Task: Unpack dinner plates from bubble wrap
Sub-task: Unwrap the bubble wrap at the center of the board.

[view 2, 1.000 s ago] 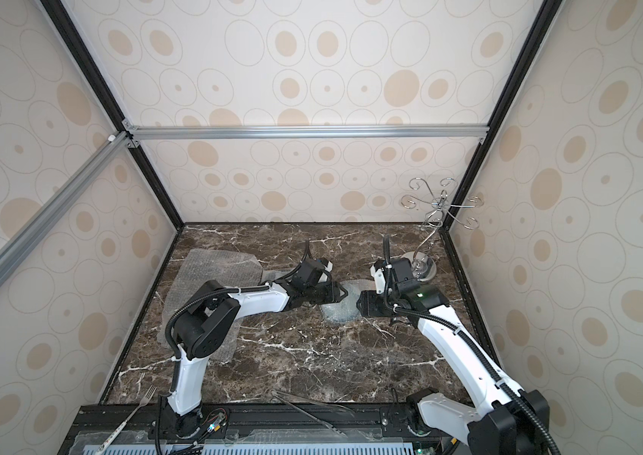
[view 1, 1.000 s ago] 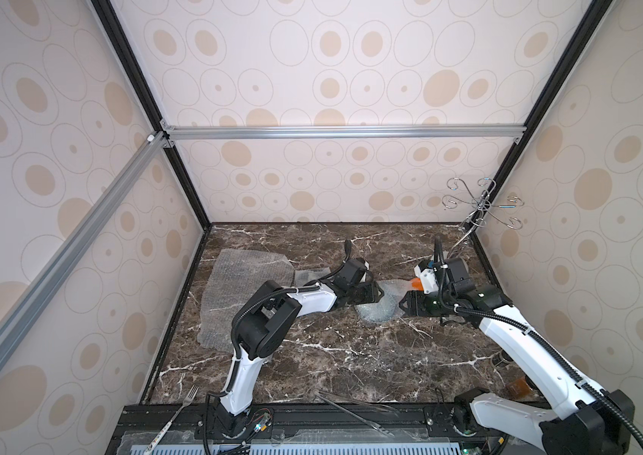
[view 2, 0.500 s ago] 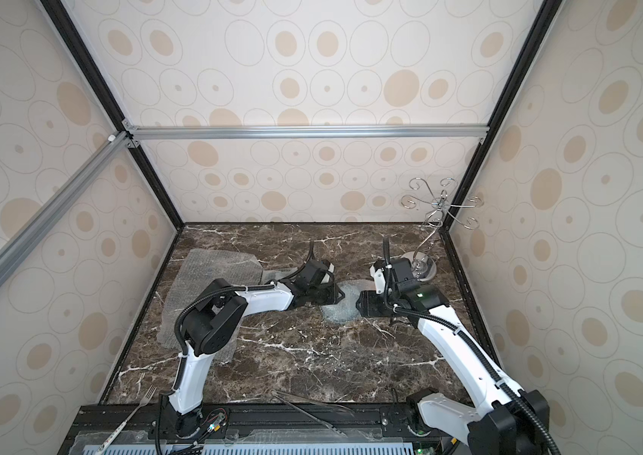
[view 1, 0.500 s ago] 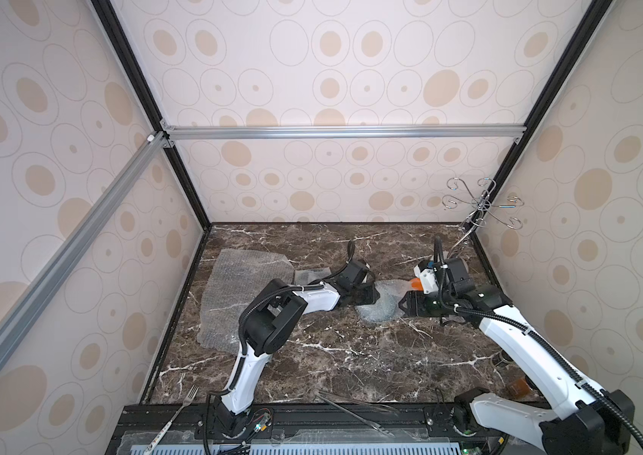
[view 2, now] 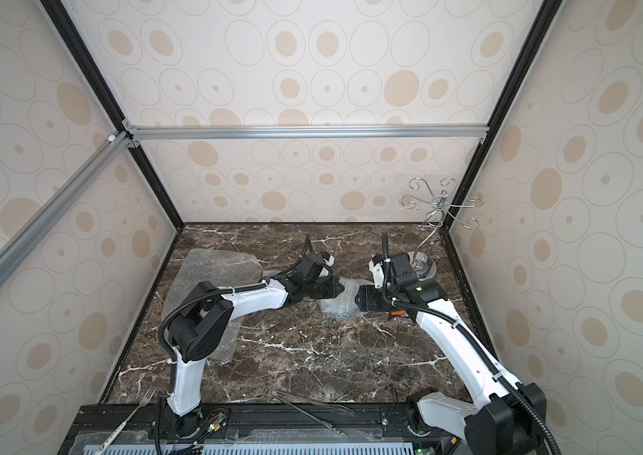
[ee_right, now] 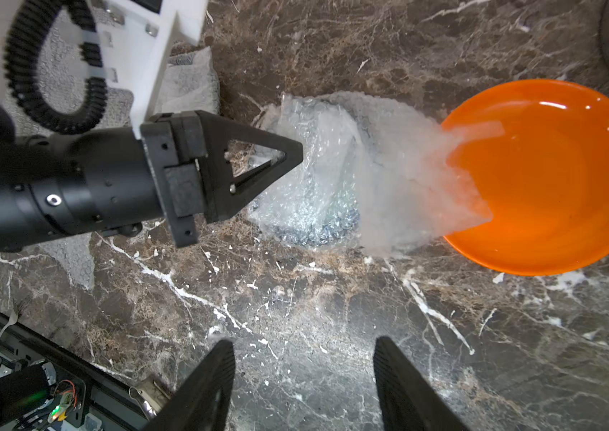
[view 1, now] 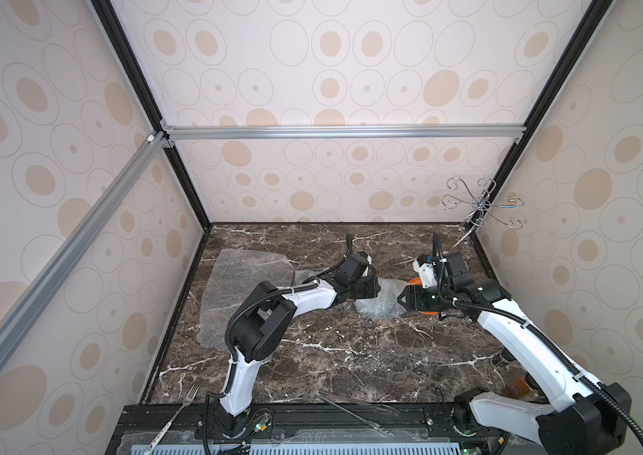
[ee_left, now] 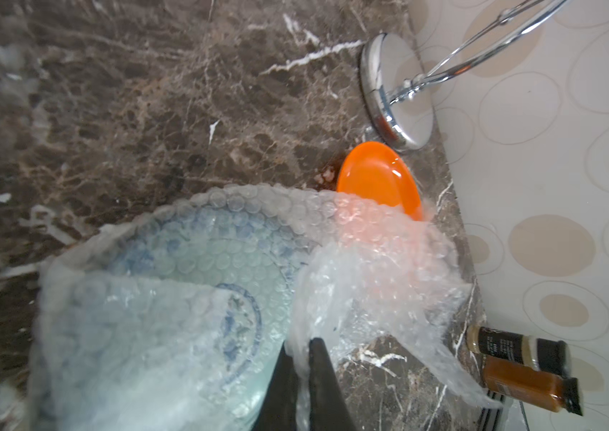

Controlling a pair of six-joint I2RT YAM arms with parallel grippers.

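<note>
One dark-labelled bottle (ee_left: 508, 345), print illegible

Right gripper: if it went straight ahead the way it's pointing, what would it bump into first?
Probably the bubble wrap bundled around the pale plate, lying straight ahead of the open right gripper. If it angles downward, it may touch the marble tabletop first.

- Cream walls (view 1: 312, 59) printed with beige ovals and thin ring outlines close in the back and both sides.
- Black frame posts (view 1: 130, 71) run up the two back corners.
- A silver aluminium rail (view 1: 331, 132) crosses the back wall, and a second rail (view 1: 55, 266) slants along the left wall.
- The bench (view 1: 331, 354) is dark brown marble with white veins, glossy under soft, even light.
- A chrome wire stand (view 1: 481, 203) rises at the bench's far right corner.
</note>
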